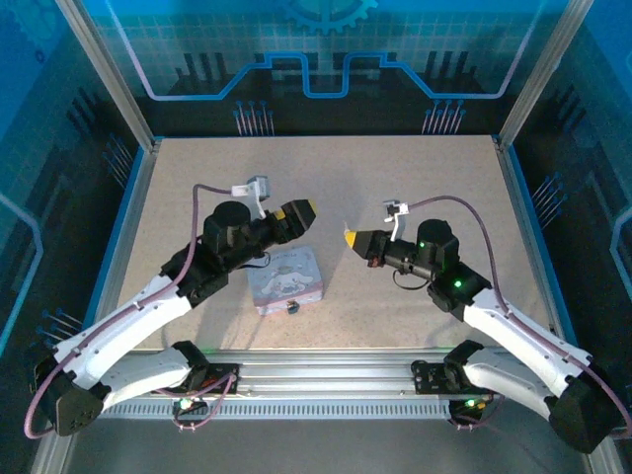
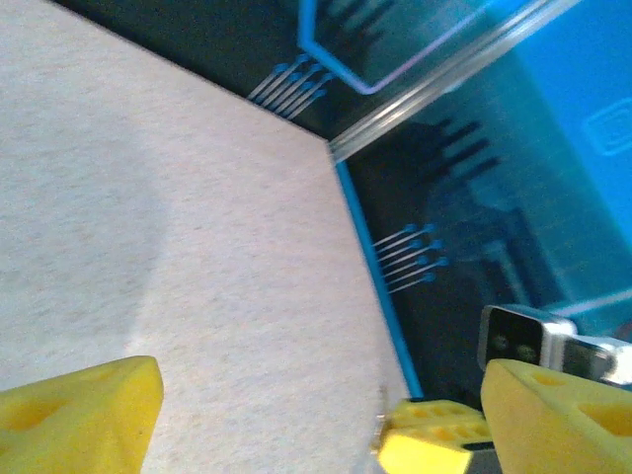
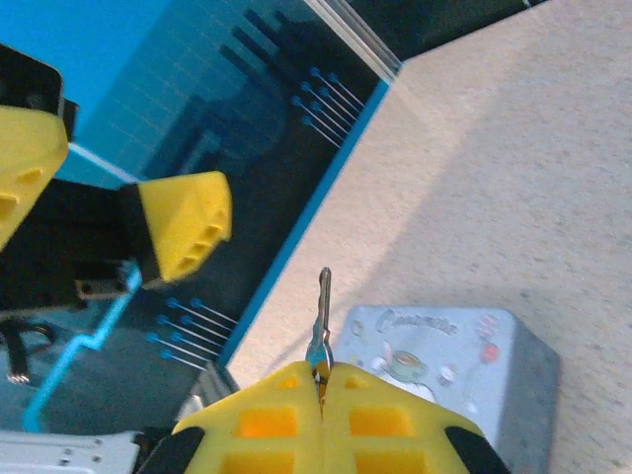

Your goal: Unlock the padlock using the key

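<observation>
Top view, progress: the key is in hand but not yet at the lock. The right gripper (image 1: 350, 237) hovers above the bench (image 1: 425, 178), just right of the tin box (image 1: 286, 278), tips toward it.
Top view, lock: the padlock (image 1: 293, 307) is judged to be the small dark speck at the box's near edge. It is too small to tell whether its shackle is shut.
Top view, left arm: the left gripper (image 1: 299, 211) hangs over the box's far edge with nothing seen in it.
Top view, room: a beige speckled bench stands inside aluminium posts (image 1: 117, 89) and blue printed panels (image 1: 326, 49). A metal rail (image 1: 326, 375) at the near edge carries the arm bases.
Left wrist view, jaws: spread wide, with bench and the right gripper's tips and key showing between the yellow fingers (image 2: 79, 415).
Left wrist view, room: a bench corner with a blue edging strip (image 2: 370, 267), a post and dark panels beyond.
Right wrist view, jaws: pressed together on the key (image 3: 322, 306), whose blade sticks straight out past the tips.
Right wrist view, box: the lavender tin lies below and to the right of the tips.
Left to do, as a judgement: bring the blade to the keyhole, insert it, turn it and free the shackle. The left jaws will likely have to steady the lock.
</observation>
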